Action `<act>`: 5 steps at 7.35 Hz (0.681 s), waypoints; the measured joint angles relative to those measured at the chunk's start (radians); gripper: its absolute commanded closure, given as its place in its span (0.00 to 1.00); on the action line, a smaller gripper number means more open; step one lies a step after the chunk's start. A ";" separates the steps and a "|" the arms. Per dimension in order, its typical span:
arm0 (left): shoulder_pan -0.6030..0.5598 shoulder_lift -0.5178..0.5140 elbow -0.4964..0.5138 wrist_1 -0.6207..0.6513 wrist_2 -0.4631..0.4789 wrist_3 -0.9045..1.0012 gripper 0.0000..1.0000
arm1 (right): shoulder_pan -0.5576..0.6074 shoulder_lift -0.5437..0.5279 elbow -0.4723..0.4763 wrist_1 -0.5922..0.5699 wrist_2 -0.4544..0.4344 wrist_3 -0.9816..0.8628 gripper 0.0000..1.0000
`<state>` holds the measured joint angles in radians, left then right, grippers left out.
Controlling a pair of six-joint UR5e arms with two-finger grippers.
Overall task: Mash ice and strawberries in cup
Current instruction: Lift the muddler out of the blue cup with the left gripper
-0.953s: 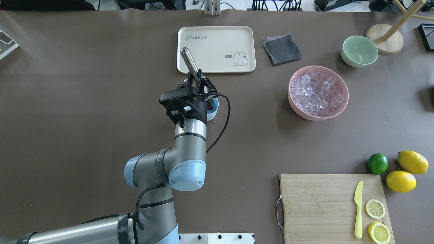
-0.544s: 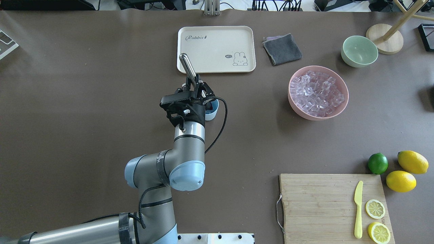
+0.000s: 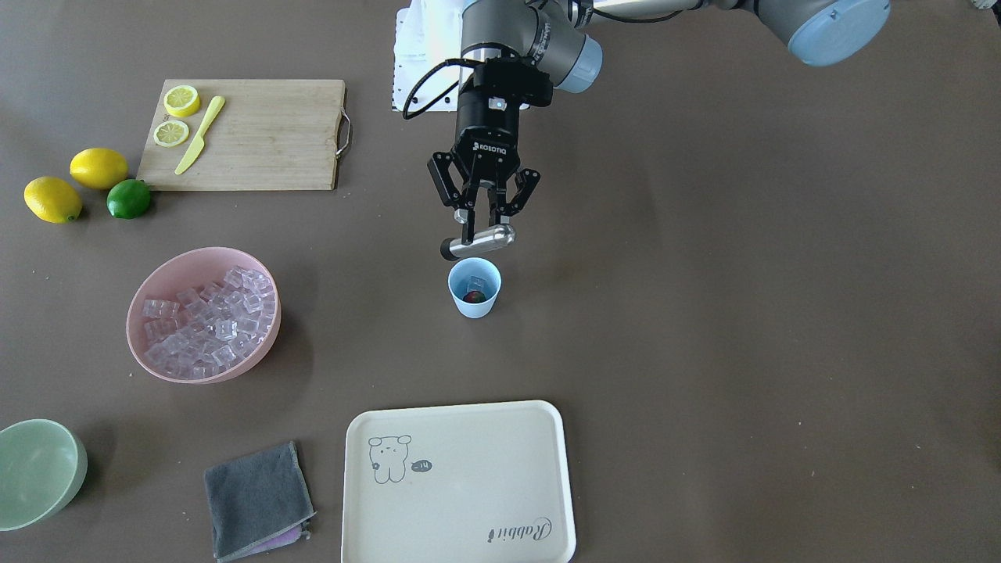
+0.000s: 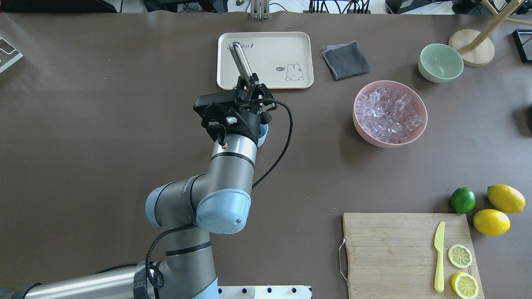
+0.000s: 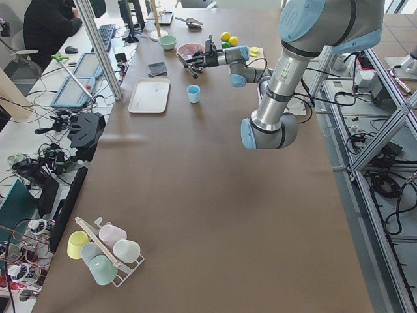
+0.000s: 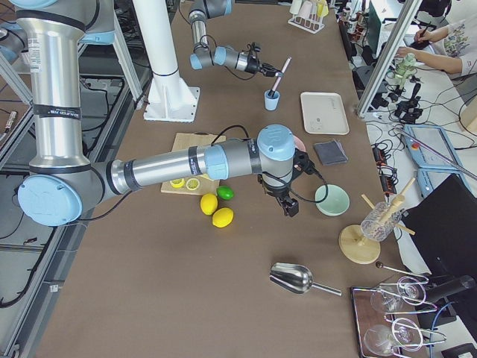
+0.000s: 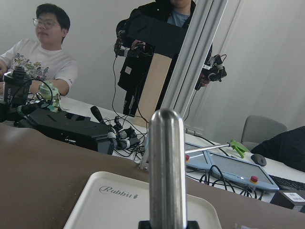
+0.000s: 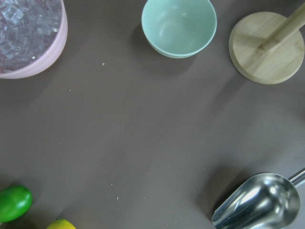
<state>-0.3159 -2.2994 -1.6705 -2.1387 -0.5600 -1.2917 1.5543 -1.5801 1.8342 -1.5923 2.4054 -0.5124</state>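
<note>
The left gripper (image 3: 482,227) is clamped on a steel muddler (image 3: 478,243), held tilted, with its lower end just above the mouth of the cup (image 3: 474,306). The cup stands upright on the brown table (image 3: 704,313), with the strawberry (image 3: 473,297) and ice (image 3: 478,280) inside. Bare tabletop surrounds it on every side. A cream tray (image 3: 469,469) lies apart, toward the operators' edge. Well off to the robot's right sit a pink bowl (image 3: 242,363) heaped with more ice, a grey cloth (image 3: 254,496), a green bowl (image 3: 35,469), a cutting board (image 3: 266,133), lemons (image 3: 98,167) and a lime (image 3: 129,199). The right gripper (image 6: 288,207) hangs near the green bowl; its jaws are wide apart.
</note>
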 measured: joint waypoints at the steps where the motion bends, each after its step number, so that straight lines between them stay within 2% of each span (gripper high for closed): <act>1: -0.055 0.004 -0.041 -0.001 -0.056 0.031 1.00 | 0.000 0.002 0.000 0.000 0.000 0.000 0.03; 2: -0.131 0.034 -0.061 -0.010 -0.163 0.043 1.00 | 0.000 0.005 -0.002 0.000 -0.002 0.000 0.03; 3: -0.221 0.109 -0.071 -0.036 -0.314 0.047 1.00 | 0.000 0.009 -0.004 -0.001 -0.004 0.000 0.03; 5: -0.415 0.298 -0.065 -0.125 -0.703 0.068 1.00 | 0.000 0.014 -0.004 -0.001 -0.005 0.001 0.03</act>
<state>-0.7308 -2.0019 -1.7351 -2.2638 -1.2628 -1.2234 1.5540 -1.5658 1.8297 -1.5937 2.4001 -0.5110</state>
